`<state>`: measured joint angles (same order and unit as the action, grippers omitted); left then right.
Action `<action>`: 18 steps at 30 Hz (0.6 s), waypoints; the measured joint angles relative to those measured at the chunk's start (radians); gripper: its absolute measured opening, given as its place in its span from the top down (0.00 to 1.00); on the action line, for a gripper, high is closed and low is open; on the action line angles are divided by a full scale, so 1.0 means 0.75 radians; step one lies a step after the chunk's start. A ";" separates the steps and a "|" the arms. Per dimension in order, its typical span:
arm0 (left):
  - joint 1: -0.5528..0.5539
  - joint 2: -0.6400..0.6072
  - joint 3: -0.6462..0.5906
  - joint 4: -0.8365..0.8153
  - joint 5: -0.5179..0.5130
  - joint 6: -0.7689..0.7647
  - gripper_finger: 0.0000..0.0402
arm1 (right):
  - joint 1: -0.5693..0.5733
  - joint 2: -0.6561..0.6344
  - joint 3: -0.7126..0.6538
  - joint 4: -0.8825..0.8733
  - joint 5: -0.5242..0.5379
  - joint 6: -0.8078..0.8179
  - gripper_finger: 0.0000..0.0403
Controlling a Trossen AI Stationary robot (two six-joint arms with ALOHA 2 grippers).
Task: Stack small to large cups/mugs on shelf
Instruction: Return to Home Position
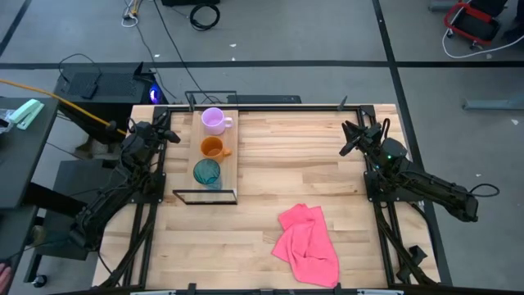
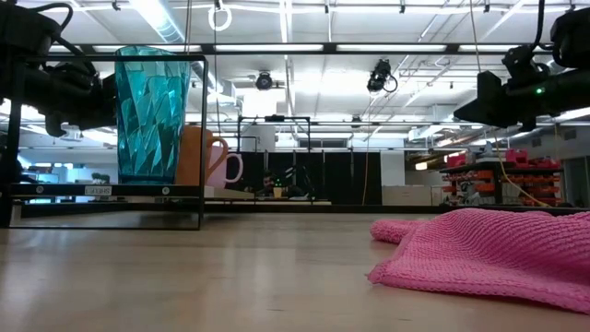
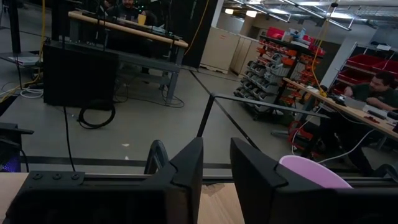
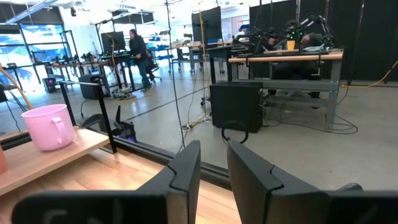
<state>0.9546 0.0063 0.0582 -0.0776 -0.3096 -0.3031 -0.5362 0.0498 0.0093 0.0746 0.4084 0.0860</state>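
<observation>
Three cups line the narrow light-wood, black-wire-framed shelf (image 1: 231,168) at the left of the wooden slatted tabletop (image 1: 311,176): pale purple mug (image 1: 214,120), orange mug (image 1: 212,147), translucent teal tumbler (image 1: 206,173); a pink cloth (image 1: 307,244) lies well apart; left gripper (image 3: 216,149) and right gripper (image 4: 213,148) hover at the sides, fingers slightly spread.

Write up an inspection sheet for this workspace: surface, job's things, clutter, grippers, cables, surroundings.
Surface: wooden tabletop, no spills seen.
Job's things: shelf holds purple mug, orange mug and teal tumbler, upright in one row, tumbler nearest the low camera.
Clutter: pink cloth crumpled on the tabletop, apart from the shelf.
Grippers: left gripper beside the shelf, holding nothing; right gripper near the table's right edge, holding nothing.
Cables: yellow cable left of the table; black cables on the floor.
Surroundings: seated person, storage racks.
</observation>
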 joint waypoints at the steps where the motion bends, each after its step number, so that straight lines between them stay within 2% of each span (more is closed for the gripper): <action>1: 0.000 0.000 0.000 0.000 0.000 0.000 0.78 | 0.000 0.000 0.000 0.000 0.000 0.000 0.78; 18: 0.000 0.000 0.000 0.000 0.000 0.000 0.78 | 0.000 0.000 0.000 0.000 0.000 0.000 0.78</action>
<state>0.9544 0.0063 0.0582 -0.0776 -0.3096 -0.3031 -0.5365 0.0501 0.0093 0.0744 0.4082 0.0860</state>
